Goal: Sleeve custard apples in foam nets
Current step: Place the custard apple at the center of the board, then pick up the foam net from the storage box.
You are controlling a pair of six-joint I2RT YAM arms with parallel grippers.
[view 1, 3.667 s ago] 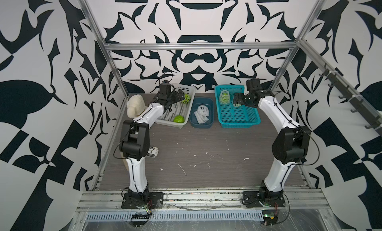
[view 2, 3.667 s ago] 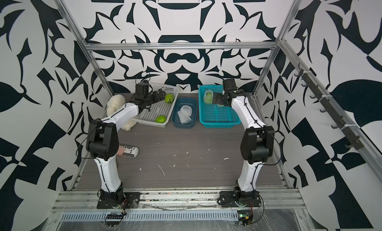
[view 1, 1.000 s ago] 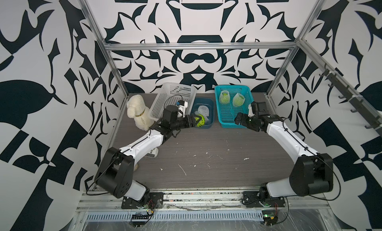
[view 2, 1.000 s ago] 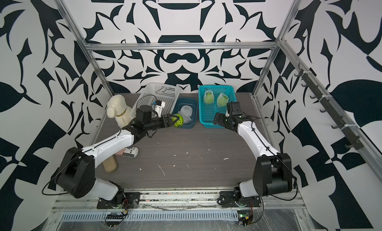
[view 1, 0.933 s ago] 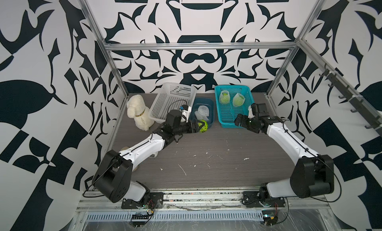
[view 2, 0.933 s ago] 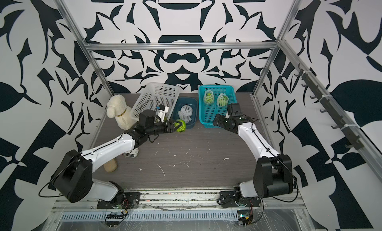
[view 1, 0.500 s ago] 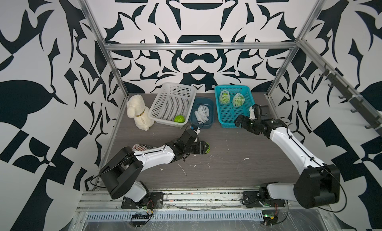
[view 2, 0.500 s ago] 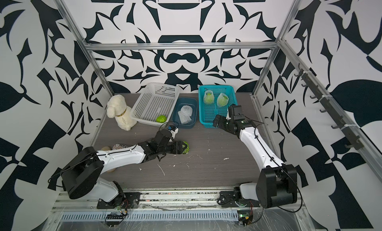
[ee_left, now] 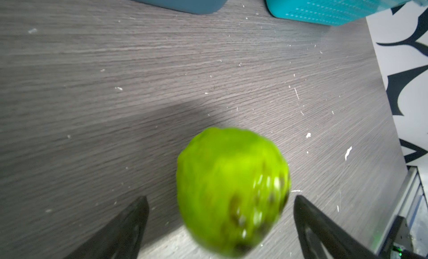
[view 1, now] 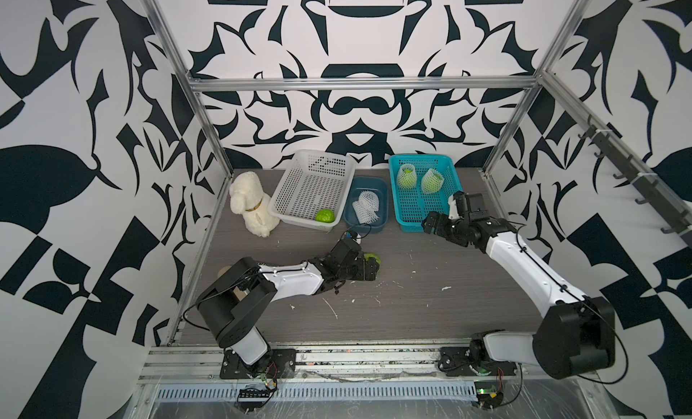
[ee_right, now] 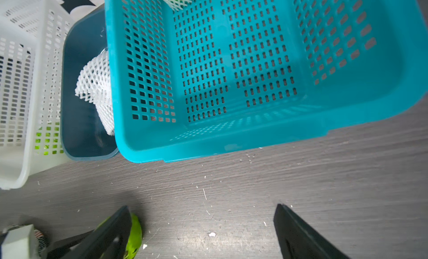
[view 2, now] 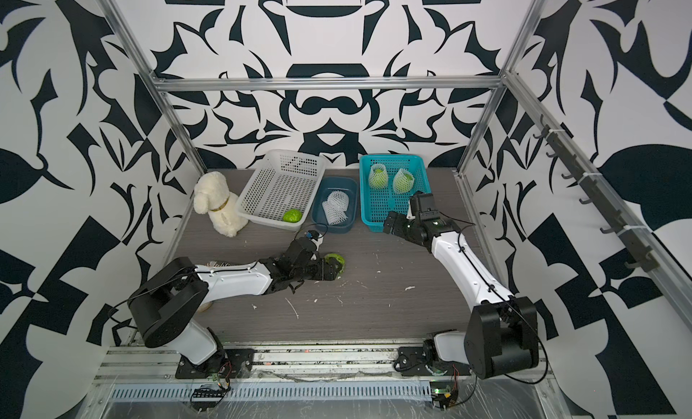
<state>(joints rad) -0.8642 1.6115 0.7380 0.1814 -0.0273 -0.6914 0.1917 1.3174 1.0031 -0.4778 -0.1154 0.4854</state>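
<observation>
Four custard apples are in sight. One custard apple (ee_left: 231, 190) is down on the counter (view 1: 412, 312), well in front of the baskets, between the left fingers (view 1: 369, 273). These are spread wide. In the left wrist view a strip of bare counter shows on each side between fruit and finger, so nothing pinches it. Its outline is blurred there, with dark marks toward one end.

A bare custard apple (view 1: 325, 215) sits in the near corner of the white basket (view 1: 307, 188). The other two stand side by side at the far end of the teal basket (view 1: 415, 207), each inside a white net: the netted apple nearer the tub (view 1: 406, 175) and the netted apple beside it (view 1: 432, 180). We see spare foam nets (view 1: 365, 207) heaped in the dark blue tub (view 1: 370, 185) between the two baskets.

The right fingers (view 1: 430, 225) are also spread, with nothing between them, and hang over the counter just in front of the teal basket's near edge. A plush dog (view 1: 249, 203) sits beside the white basket.
</observation>
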